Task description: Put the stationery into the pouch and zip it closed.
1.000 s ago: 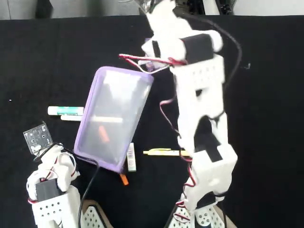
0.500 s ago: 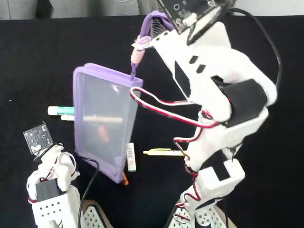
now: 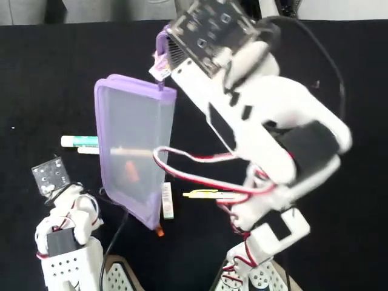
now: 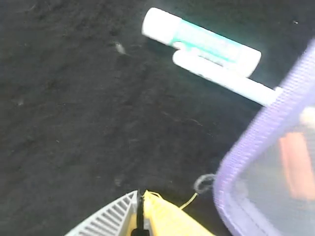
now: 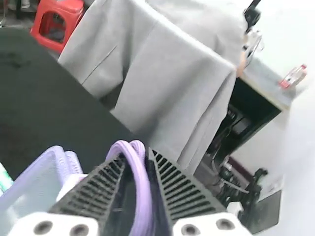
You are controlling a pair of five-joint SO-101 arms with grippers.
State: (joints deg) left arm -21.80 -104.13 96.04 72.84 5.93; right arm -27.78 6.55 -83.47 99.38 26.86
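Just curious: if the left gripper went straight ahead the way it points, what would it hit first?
Probably the bare black table, short of the glue stick and white pen; the pouch lies aside. Depth is unclear.

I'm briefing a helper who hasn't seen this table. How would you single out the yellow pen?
On the black table, find the purple see-through pouch near the middle. Just right of its lower end, in the high view, lies the yellow pen. It alone is thin and yellow; the short white stick beside it lies crosswise to it.
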